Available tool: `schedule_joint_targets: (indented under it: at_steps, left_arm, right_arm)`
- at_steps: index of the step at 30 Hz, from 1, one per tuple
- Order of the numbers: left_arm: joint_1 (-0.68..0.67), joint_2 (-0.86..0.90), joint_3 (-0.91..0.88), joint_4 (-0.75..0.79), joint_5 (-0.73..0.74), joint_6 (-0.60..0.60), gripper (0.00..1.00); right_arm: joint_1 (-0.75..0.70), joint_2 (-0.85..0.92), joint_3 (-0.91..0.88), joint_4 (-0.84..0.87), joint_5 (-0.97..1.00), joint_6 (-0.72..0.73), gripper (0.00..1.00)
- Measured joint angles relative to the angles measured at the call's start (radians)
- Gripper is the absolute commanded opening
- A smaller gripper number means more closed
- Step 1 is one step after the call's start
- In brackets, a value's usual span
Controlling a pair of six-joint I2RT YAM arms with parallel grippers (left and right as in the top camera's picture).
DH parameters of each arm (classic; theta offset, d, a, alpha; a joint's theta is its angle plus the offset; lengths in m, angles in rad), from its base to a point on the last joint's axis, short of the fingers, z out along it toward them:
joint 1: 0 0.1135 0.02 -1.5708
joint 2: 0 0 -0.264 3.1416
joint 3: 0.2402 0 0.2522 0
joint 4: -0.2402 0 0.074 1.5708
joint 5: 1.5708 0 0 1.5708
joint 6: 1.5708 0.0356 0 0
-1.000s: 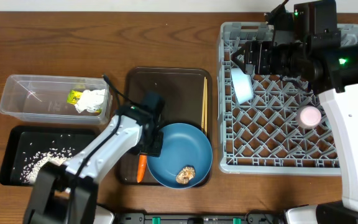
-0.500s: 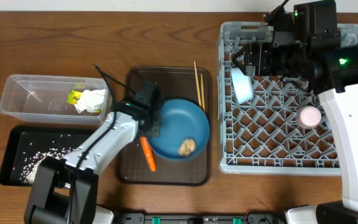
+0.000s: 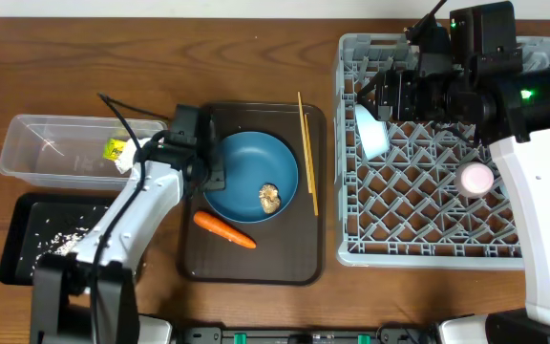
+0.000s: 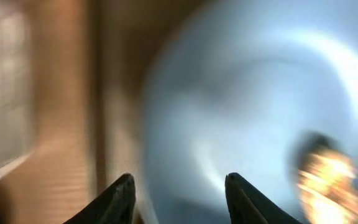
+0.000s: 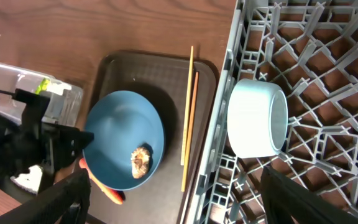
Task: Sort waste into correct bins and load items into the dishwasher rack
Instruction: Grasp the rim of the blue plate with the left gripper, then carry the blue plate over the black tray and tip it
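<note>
The large blue plate point(image 3: 246, 172) lies on the dark-brown serving tray point(image 3: 294, 263), with the small brown food lump point(image 3: 269, 198) on it. My left gripper point(image 3: 203, 164) is at the plate's left rim. In the blurred left wrist view its fingers stand apart, open point(image 4: 179, 177), with the rim between them. The orange carrot point(image 3: 224, 229) lies on the tray in front of the plate. The wooden chopsticks point(image 3: 306, 153) lie to the plate's right. My right gripper point(image 3: 375, 91) hangs open over the grey dishwasher rack point(image 3: 447, 250), above the light-blue cup point(image 3: 372, 131). The pink cup point(image 3: 475, 178) stands further right.
The clear tub point(image 3: 55, 143) at the left holds the yellow-green wrapper point(image 3: 115, 148) and white paper point(image 3: 125, 164). The black tray point(image 3: 17, 272) in front of it holds rice grains point(image 3: 41, 250). My left arm reaches over both bins.
My left gripper has moved up and left, and the blue plate with the lump has moved with it. The carrot now lies clear of the plate's front. The chopsticks have shifted slightly left.
</note>
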State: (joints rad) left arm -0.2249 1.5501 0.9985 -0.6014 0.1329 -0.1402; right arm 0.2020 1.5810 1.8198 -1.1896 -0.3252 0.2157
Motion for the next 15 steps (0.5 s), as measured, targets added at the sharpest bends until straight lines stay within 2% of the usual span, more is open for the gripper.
schedule_joint_targets:
  at_steps: [7, 11, 15]
  left_arm:
    - [-0.156, -0.037, 0.014, -0.065, 0.128, 0.186, 0.49]
    - [-0.264, -0.029, 0.014, -0.087, 0.15, 0.276, 0.53]
    - [-0.359, -0.011, 0.014, -0.091, 0.134, 0.327, 0.53]
  right_arm:
    - [0.0, 0.0, 0.0, -0.001, 0.004, 0.0, 0.82]
    - [0.0, 0.0, 0.0, 0.0, 0.005, 0.0, 0.82]
    - [0.0, 0.0, 0.0, 0.0, 0.007, 0.0, 0.82]
